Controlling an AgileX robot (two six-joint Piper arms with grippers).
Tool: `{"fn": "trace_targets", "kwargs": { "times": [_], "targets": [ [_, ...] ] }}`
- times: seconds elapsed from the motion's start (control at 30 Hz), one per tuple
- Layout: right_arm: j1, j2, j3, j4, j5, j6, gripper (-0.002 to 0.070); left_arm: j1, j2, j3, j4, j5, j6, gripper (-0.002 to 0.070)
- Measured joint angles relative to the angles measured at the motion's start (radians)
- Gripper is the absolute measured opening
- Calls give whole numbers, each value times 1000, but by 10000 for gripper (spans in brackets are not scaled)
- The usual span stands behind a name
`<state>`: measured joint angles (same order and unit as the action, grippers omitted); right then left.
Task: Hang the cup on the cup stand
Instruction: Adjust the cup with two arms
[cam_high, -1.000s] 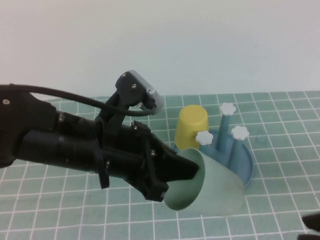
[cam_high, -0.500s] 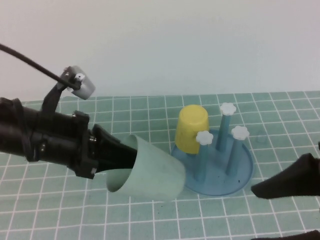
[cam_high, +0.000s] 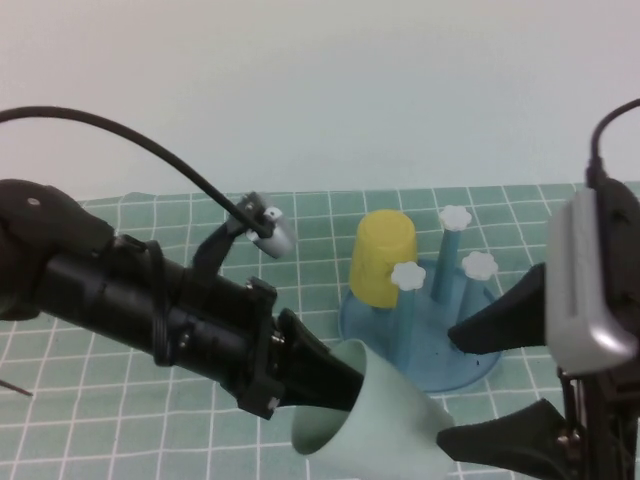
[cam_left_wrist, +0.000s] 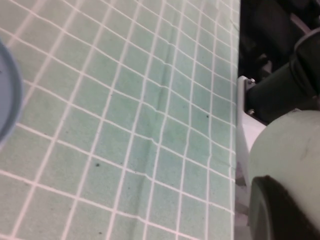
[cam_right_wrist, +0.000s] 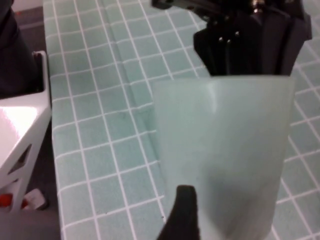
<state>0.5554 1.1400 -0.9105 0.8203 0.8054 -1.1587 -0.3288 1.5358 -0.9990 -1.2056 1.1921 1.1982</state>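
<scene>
The pale mint cup (cam_high: 385, 425) lies on its side in the air near the front, with its mouth toward my left arm. My left gripper (cam_high: 340, 385) is shut on its rim, one finger inside it. In the left wrist view the cup (cam_left_wrist: 287, 150) fills one corner, with a dark finger (cam_left_wrist: 280, 210) against it. My right gripper (cam_high: 447, 388) stands open at the cup's closed end, one finger above and one below. The right wrist view shows the cup (cam_right_wrist: 225, 145) close up beside one of the fingers (cam_right_wrist: 185, 215). Behind them stands the blue cup stand (cam_high: 440, 362) with white-knobbed pegs.
A yellow cup (cam_high: 383, 257) sits upside down on the stand's left peg. A green grid mat (cam_high: 560, 210) covers the table. A white frame (cam_right_wrist: 22, 125) stands just off the mat's edge. The stand's rim (cam_left_wrist: 7, 100) shows in the left wrist view.
My right arm has come in from the right with its jaws spread wide around the cup's closed end. My left arm has swung the cup down and toward the front.
</scene>
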Motion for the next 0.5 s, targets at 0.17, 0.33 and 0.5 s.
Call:
{"fn": "trace_targets", "kwargs": {
  "times": [0.17,0.33,0.5],
  "targets": [
    [0,70,-76,-126,79,140,642,-7,29,0,-12,0,0,11],
    [0,132,-123,-193,141,206,645,-7,29,0,-12,-19,0,11],
    [11,180,-157,-193,163,212,647,-7,29,0,-12,-28,4,11]
  ]
}}
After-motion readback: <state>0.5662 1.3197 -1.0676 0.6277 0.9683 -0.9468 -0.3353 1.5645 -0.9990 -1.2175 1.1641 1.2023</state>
